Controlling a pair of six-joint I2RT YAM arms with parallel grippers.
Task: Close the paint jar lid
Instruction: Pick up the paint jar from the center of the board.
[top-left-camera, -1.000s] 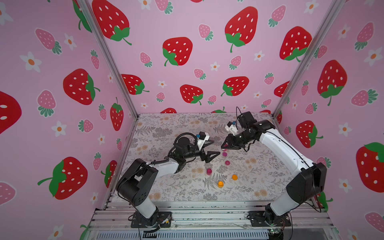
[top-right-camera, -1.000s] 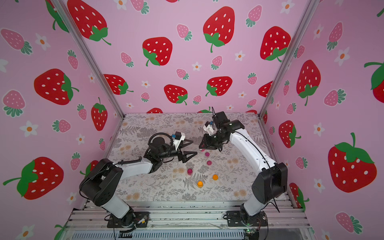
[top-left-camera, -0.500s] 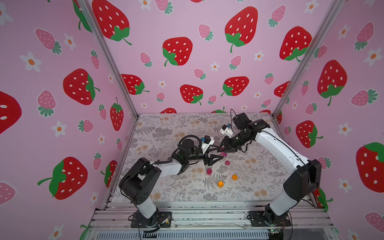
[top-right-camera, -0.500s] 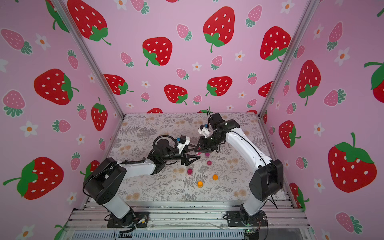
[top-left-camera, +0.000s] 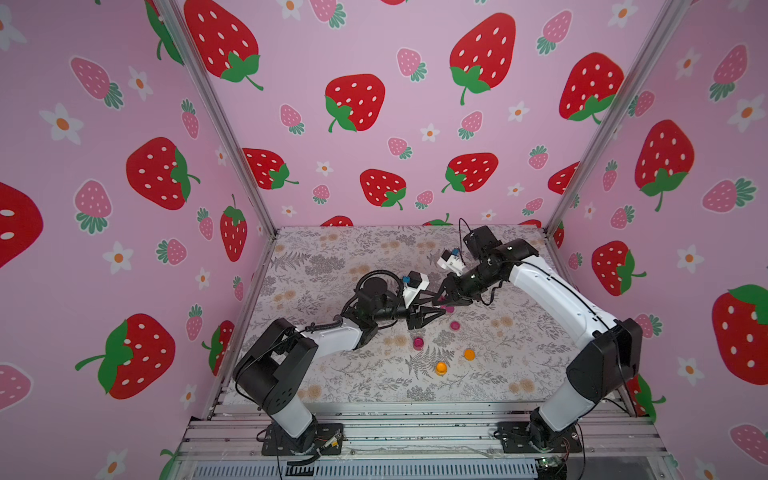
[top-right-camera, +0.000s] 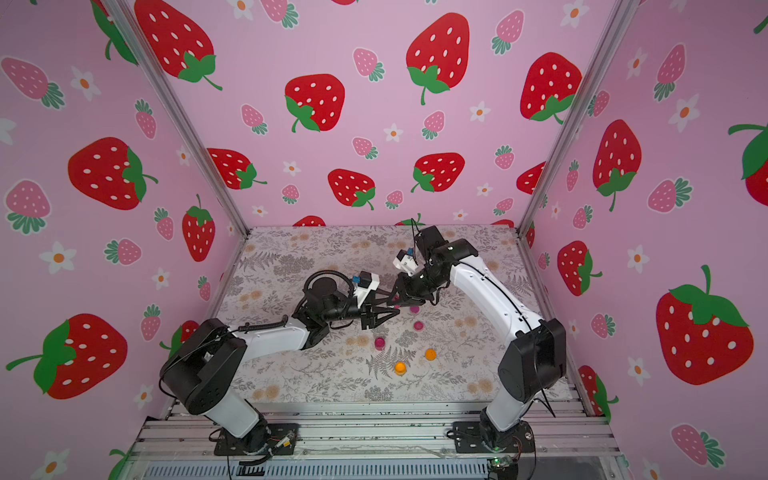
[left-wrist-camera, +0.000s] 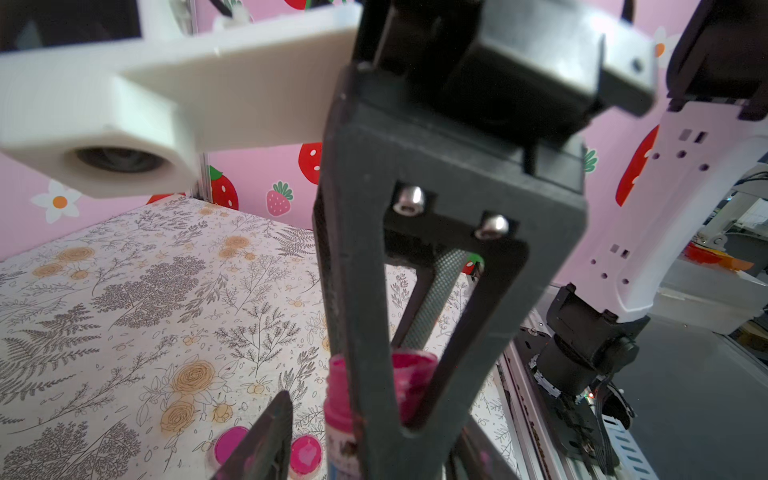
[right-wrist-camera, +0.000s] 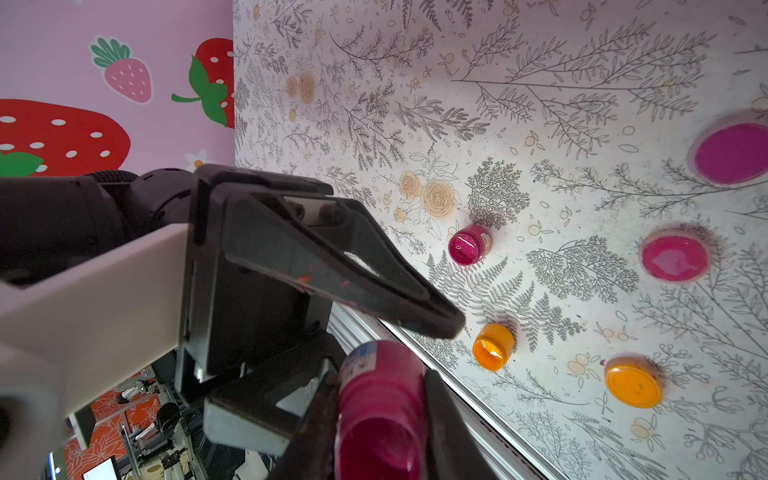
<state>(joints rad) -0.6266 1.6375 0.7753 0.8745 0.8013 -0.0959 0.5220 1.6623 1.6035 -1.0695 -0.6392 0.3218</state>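
— Moved since a second back?
— Brought the left end effector (top-right-camera: 388, 305) in toward the middle of the flower-printed surface (top-left-camera: 332, 266), nose to nose with the right end effector (top-left-camera: 444, 302). Narrowed its jaws on the way.
— Grasping what on the right?
— Clenched on a small open magenta plastic paint jar (right-wrist-camera: 378, 399), lifted clear of the surface above its middle.
— And on the left?
— Jaws apart, one on either side of that same jar in the left wrist view. Not gripping, merely bracketing.
— Lying loose elsewhere?
— Between the middle and the near edge, a little toward the right edge: a second small magenta jar (top-left-camera: 418, 342), standing open. Nearer the near edge, a small orange jar (top-left-camera: 441, 368), upright, with a round orange lid (top-left-camera: 469, 354) near it on the right-edge side.
— Closer to the end effectors?
— A round magenta lid (top-left-camera: 455, 325), flat on the surface just right of the second magenta jar. Beyond it, a round purple-magenta lid (right-wrist-camera: 731, 153), clear in the right wrist view, mostly hidden under the end effectors in both top views. All five apart from one another.
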